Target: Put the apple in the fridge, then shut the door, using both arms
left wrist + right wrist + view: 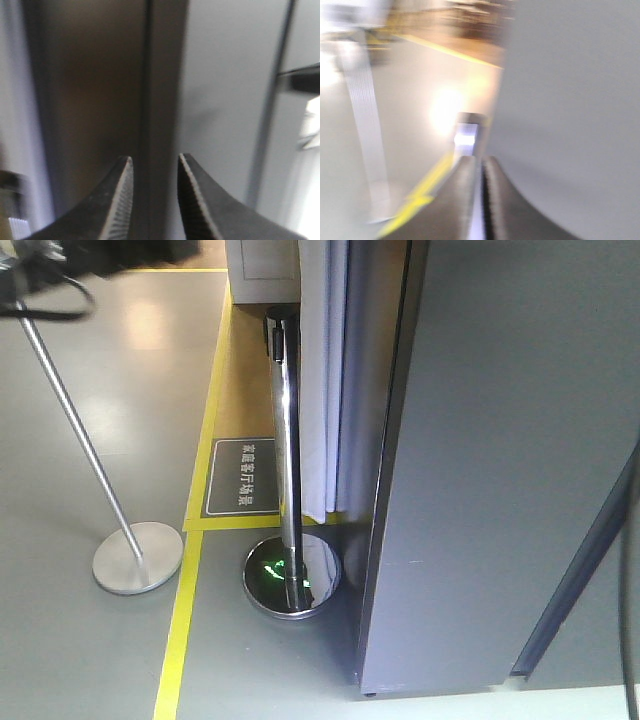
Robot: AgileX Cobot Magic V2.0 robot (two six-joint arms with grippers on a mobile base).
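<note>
The apple is out of view in every frame. A tall dark grey fridge (490, 460) fills the right of the front view, and only its outside shows. No gripper appears in that view. In the left wrist view my left gripper (154, 161) is open with nothing between its fingers. It points at a dark vertical seam (150, 75) with grey panel (225, 75) beside it; I cannot tell whether this is the door's edge. In the blurred right wrist view my right gripper (481, 160) is shut and empty, close beside a grey panel (570, 100).
A chrome stanchion post (285, 440) on a round base (292, 578) stands just left of the fridge. A second, leaning post has its base (138, 557) further left. A white curtain (325, 380) hangs behind. Yellow floor tape (185, 610) runs along the grey floor.
</note>
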